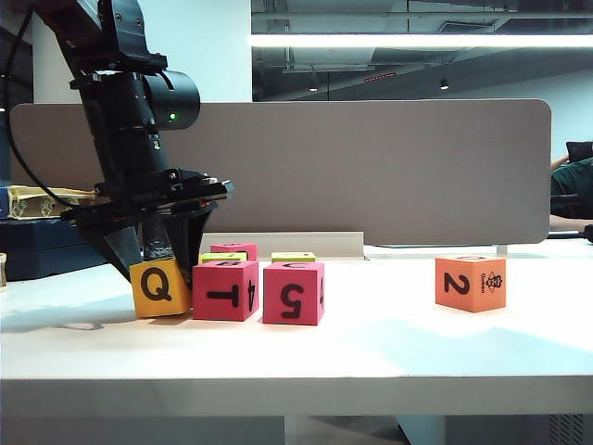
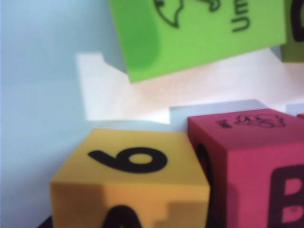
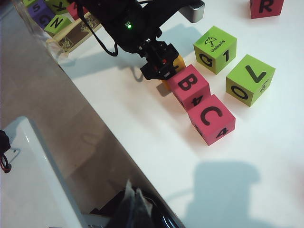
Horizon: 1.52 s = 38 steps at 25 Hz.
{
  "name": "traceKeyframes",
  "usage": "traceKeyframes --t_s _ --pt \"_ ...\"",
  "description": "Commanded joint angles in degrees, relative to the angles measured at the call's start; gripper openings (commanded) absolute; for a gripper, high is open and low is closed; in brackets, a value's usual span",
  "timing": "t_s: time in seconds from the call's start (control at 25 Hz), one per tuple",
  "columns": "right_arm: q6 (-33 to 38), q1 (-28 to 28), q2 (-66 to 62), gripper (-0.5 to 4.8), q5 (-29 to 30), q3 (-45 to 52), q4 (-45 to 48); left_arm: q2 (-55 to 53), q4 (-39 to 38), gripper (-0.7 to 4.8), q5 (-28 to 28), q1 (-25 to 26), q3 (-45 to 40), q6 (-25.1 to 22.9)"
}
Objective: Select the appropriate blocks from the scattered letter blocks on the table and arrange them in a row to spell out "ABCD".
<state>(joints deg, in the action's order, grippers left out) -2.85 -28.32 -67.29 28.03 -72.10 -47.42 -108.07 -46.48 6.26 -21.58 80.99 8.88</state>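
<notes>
My left gripper [image 1: 148, 265] is shut on the yellow-orange cube [image 1: 159, 289], which shows Q to the front and sits at the left end of a row on the white table [image 1: 371, 352]. The left wrist view shows that cube [image 2: 130, 183] up close with a 6 on its back side. Touching it is the magenta T cube [image 1: 225, 290], B on top [image 3: 190, 85]. A small gap separates the magenta 5 cube [image 1: 294, 293], C on top [image 3: 211, 118]. The salmon-orange 2 cube [image 1: 471, 282] stands apart, far right. My right gripper [image 3: 134, 202] hangs shut, off the table edge.
Two lime-green cubes [image 3: 216, 47] [image 3: 249, 78] lie just behind the row, and a magenta R cube [image 3: 266, 7] lies farther off. A box of spare blocks [image 3: 57, 23] sits beyond the left arm. A grey partition [image 1: 371, 167] backs the table.
</notes>
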Motion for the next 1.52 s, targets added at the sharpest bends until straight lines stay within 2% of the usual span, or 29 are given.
traceKeyframes --t_s 0.04,0.16,0.4,0.64,0.88,0.96,1.04,1.16,1.4,1.52 --pt "0.0 0.0 0.1 -0.02 -0.1 -0.2 0.5 0.2 0.5 2.85 -0.1 0.0 0.1 0.1" --pt "0.0 -0.1 0.1 -0.02 -0.1 -0.2 0.5 0.2 0.5 3.52 -0.2 0.0 0.1 0.1" --pt "0.0 0.0 0.1 -0.02 -0.1 -0.2 0.5 0.5 0.3 3.52 -0.2 0.0 0.7 0.1" --pt "0.0 0.0 0.1 -0.02 -0.1 -0.2 0.5 0.5 -4.4 3.52 -0.3 0.0 7.0 -1.0" --pt "-0.1 0.0 0.1 -0.02 -8.2 -0.2 0.6 0.6 -9.3 3.51 -2.2 0.0 15.3 -2.9" --pt "-0.4 0.0 -0.1 -0.01 -13.5 -0.2 0.7 0.6 -9.9 3.51 -0.2 -0.3 19.4 -2.9" --pt "-0.5 0.1 -0.3 -0.01 -19.4 -0.2 1.0 0.6 -7.7 3.50 3.1 -1.4 20.8 -2.9" --pt "-0.7 0.1 -0.2 -0.01 -23.0 -0.3 2.1 0.6 -5.2 3.50 3.1 -3.3 20.8 -3.2" --pt "-0.7 0.2 -0.2 -0.02 -25.0 -0.3 2.5 0.5 2.6 3.50 2.3 -8.8 20.8 -7.2" --pt "-0.7 0.2 0.1 -0.02 -25.1 -0.3 2.0 0.4 6.8 3.49 0.3 -11.1 20.8 -7.5"
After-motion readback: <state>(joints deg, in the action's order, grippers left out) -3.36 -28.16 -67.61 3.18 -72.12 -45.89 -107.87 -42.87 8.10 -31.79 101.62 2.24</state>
